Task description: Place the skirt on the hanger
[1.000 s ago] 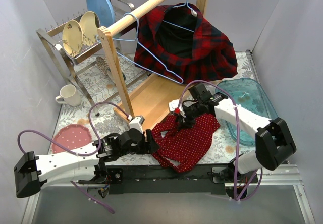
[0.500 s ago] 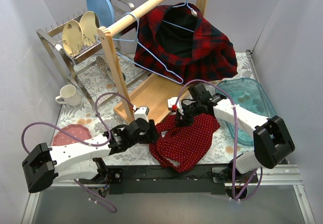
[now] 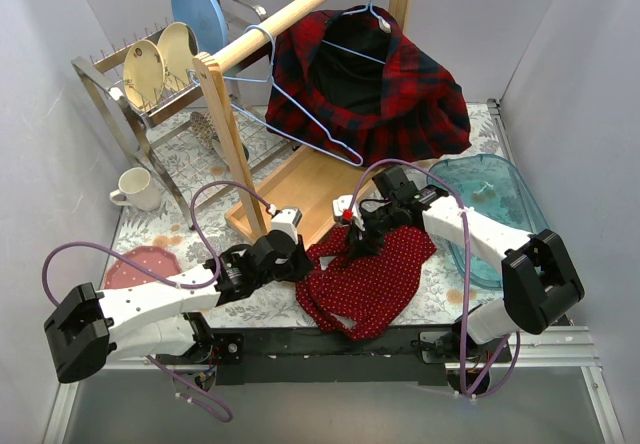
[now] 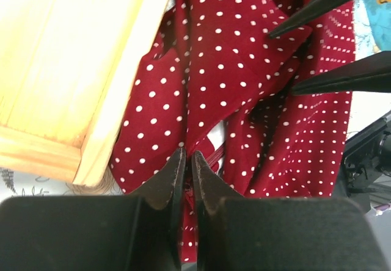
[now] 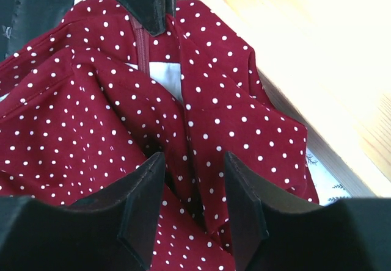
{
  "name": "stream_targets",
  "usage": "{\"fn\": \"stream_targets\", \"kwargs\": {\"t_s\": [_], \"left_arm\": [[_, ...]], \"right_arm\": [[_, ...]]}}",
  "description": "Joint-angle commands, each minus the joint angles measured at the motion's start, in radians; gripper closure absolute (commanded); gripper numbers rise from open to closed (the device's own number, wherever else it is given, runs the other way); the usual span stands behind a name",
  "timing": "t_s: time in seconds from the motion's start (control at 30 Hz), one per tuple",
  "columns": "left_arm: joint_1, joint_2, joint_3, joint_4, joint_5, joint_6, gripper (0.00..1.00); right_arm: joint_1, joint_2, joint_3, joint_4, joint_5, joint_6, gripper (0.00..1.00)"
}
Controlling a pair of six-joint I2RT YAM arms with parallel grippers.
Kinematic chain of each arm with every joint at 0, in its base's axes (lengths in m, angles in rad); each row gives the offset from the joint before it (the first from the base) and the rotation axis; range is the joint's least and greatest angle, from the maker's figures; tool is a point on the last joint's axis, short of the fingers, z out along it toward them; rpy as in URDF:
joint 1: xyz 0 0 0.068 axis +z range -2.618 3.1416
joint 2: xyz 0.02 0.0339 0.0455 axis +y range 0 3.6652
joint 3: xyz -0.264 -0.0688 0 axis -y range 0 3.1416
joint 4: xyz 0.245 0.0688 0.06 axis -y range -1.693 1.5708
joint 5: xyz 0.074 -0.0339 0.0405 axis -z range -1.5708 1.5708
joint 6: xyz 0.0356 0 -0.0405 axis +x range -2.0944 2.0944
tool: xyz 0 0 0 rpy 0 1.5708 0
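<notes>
A wooden stand's base board (image 3: 300, 189) lies just beyond both sets of jaws. Its pole (image 3: 290, 9) carries a red plaid shirt (image 3: 400, 94) well behind the right jaws. A clear blue tub (image 3: 500, 204) sits to their right. Left of the left jaws lie a pink plate (image 3: 140, 264) and a white mug (image 3: 135, 189). Far beyond stands a dish rack (image 3: 150, 99) with plates (image 3: 160, 59).

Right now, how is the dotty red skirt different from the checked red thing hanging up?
The polka-dot skirt has small white dots; the plaid garment has dark checks. The polka-dot skirt lies crumpled on the table, while the plaid garment hangs from a blue hanger on the wooden rail. The left gripper and right gripper are at the skirt; neither is near the plaid garment. Both are red cloth.
</notes>
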Motion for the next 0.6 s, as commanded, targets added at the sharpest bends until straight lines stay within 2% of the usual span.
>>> {"fn": "stream_targets", "kwargs": {"t_s": [0.0, 0.4, 0.57], "left_arm": [[0.009, -0.025, 0.062, 0.046, 0.012, 0.056, 1.0], [0.014, -0.06, 0.128, 0.013, 0.021, 0.102, 1.0], [0.015, -0.039, 0.148, -0.005, 0.03, 0.125, 1.0]], "right_arm": [[0.007, -0.004, 0.012, 0.03, -0.017, 0.033, 0.48], [0.007, 0.027, 0.067, 0.092, 0.046, 0.136, 0.48], [0.002, 0.009, 0.098, 0.066, -0.016, 0.154, 0.48]]}}
